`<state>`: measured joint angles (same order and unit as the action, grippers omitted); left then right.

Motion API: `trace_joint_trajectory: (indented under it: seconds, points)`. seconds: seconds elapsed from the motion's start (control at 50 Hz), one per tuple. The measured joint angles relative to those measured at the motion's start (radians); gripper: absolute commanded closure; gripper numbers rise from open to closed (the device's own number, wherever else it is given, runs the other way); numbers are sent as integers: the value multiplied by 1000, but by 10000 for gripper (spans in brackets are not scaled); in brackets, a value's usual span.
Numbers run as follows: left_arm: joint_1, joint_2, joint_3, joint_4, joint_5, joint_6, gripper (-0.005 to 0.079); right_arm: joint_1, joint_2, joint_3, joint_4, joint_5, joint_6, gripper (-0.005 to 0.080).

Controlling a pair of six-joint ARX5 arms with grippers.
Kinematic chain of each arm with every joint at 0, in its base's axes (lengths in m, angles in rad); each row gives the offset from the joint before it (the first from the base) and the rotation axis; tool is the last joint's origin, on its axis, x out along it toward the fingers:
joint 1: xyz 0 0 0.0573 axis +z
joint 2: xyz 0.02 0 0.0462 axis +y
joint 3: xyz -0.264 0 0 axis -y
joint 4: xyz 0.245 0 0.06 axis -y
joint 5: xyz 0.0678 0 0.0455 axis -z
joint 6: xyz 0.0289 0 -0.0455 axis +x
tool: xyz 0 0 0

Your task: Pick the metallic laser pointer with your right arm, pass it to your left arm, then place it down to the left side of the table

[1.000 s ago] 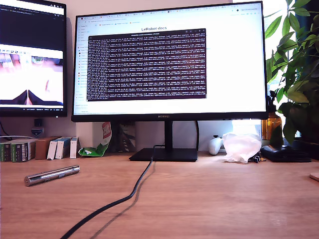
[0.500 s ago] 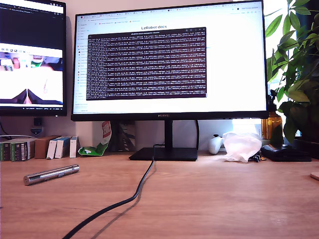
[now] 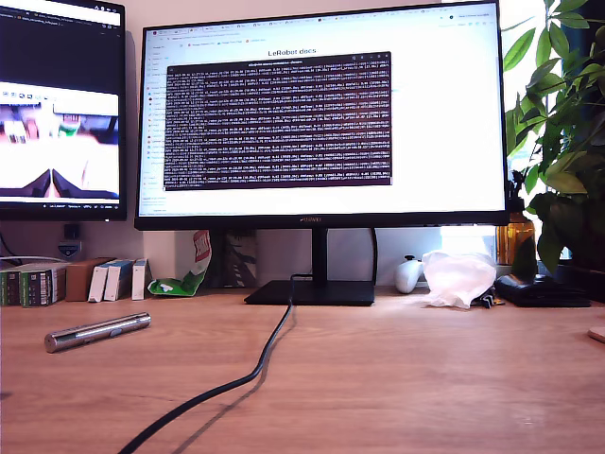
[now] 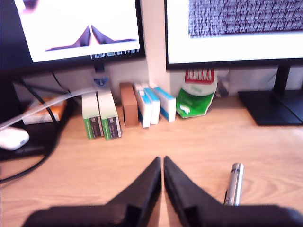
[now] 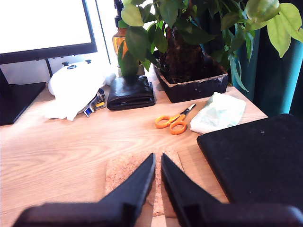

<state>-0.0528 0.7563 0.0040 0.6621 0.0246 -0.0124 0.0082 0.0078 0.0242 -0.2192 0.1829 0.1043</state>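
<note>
— What has moved since a second ago?

— Only the camera feed on the dark side monitor (image 3: 61,109); the slim silver metal laser pointer (image 3: 97,332) has stayed put on the light-brown wooden surface (image 3: 397,378), at the exterior view's left, lying flat, well apart from the black cable (image 3: 241,378).

— And your grippers?

— My first gripper (image 4: 163,163) hovers just beside the pointer (image 4: 235,183), black triangular fingers (image 4: 149,182) pressed together on nothing. My second gripper (image 5: 157,158) sits over a cork coaster (image 5: 128,172), fingers likewise closed and empty, near orange-handled scissors (image 5: 173,121).
</note>
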Motion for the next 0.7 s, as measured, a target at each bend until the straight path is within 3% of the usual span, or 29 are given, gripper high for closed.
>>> trace_joint_trajectory:
  seconds: [0.18,0.7]
  points:
    - [0,-159,0,-211,22,23,761,0,0,0,0,0,0,757]
    - [0,-615,0,-595,48,23,761,0,0,0,0,0,0,757]
